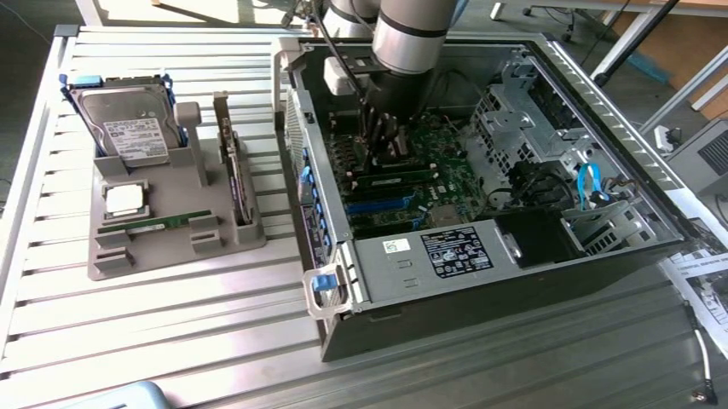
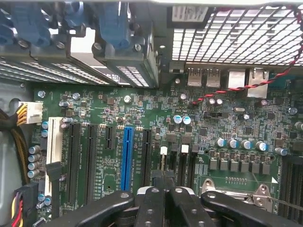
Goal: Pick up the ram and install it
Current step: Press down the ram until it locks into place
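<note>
A ram [image 1: 153, 223], a thin green stick, stands on its long edge in the grey holder tray [image 1: 170, 249] at the exterior view's left. My gripper [image 1: 384, 153] is far from it, reaching down inside the open computer case [image 1: 478, 281] over the green motherboard [image 1: 446, 170]. A similar dark green stick [image 1: 395, 181] sits across the board just in front of the gripper. In the wrist view my gripper [image 2: 163, 176] is shut, the black fingers [image 2: 150, 203] meeting above the dark memory slots [image 2: 184, 165] with white end clips. I see nothing between the fingertips.
The tray also holds a hard drive [image 1: 128, 123], a square silver CPU [image 1: 123, 198] and an upright expansion card [image 1: 235, 179]. Inside the case are a blue slot [image 2: 126, 156], a red-and-black wire [image 2: 246, 85], a metal drive cage [image 1: 534, 111] and a black box [image 1: 534, 234].
</note>
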